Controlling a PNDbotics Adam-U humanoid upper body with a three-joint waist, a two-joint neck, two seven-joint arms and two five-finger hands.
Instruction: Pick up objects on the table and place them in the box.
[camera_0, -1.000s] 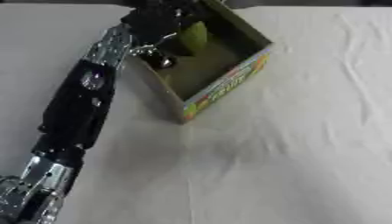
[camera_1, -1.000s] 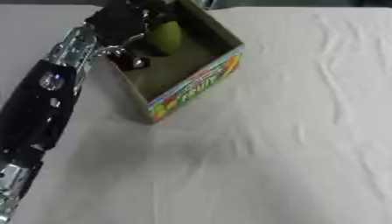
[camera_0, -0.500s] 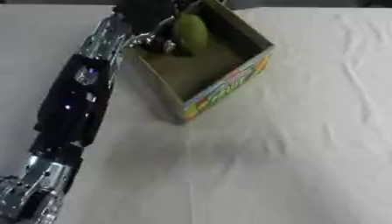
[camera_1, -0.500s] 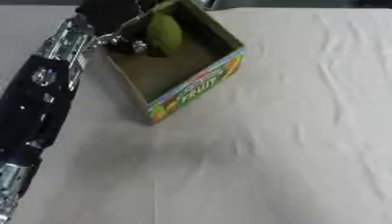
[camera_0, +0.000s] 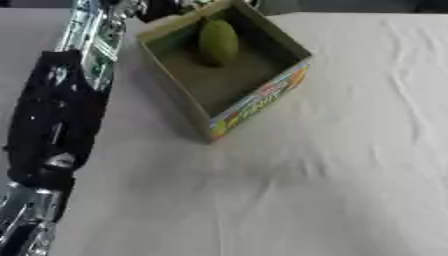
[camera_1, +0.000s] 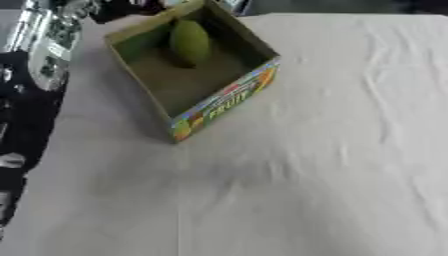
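A cardboard box (camera_0: 259, 98) with a colourful printed front wall stands open at the upper left of the white cloth. A green oval fruit (camera_0: 217, 41) lies inside it against the far wall, with nothing touching it. My left arm (camera_0: 61, 110) runs up the left side of the view. My left hand (camera_0: 164, 6) shows only as a dark shape at the top edge, just beyond the box's far left corner and apart from the fruit. My right hand is in neither view.
A white tablecloth (camera_1: 332, 150) with light creases covers the table to the right of and in front of the box. The table's far edge runs along the top of the view.
The green fruit was in my left hand over the box; now it lies inside the box. The hand has drawn back past the far left corner.
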